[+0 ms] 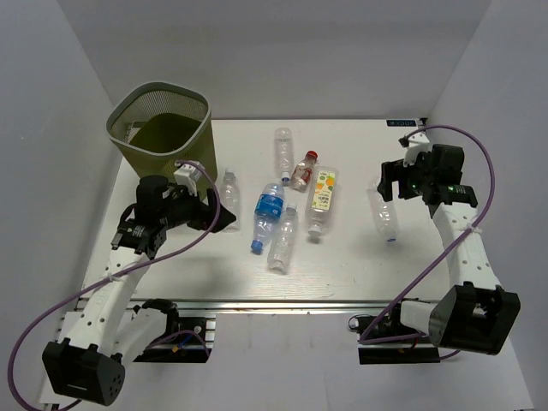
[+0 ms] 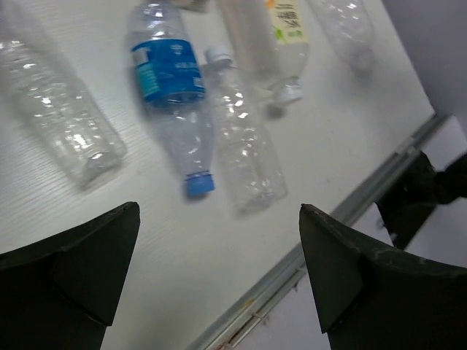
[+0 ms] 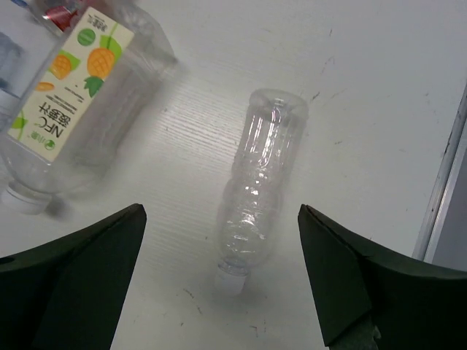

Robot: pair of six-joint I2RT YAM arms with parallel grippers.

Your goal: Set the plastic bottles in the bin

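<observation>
The olive-green mesh bin (image 1: pixel 199 141) stands at the table's back left. Several plastic bottles lie on the white table: a clear one (image 1: pixel 229 187) by the bin, the blue-labelled one (image 1: pixel 269 205), a clear one (image 1: pixel 283 238), a clear one (image 1: pixel 283 147) at the back, the red-capped one (image 1: pixel 304 169), the juice-labelled one (image 1: pixel 321 193) and a clear one (image 1: pixel 384 214) at the right. My left gripper (image 1: pixel 218 218) is open and empty beside the bin, above bare table (image 2: pixel 219 270). My right gripper (image 1: pixel 385 184) is open and empty above the right clear bottle (image 3: pixel 259 189).
The table's front metal rail (image 1: pixel 282 304) also shows in the left wrist view (image 2: pixel 321 233). The table's right edge (image 3: pixel 445 182) runs close to the right clear bottle. White walls enclose the table on three sides.
</observation>
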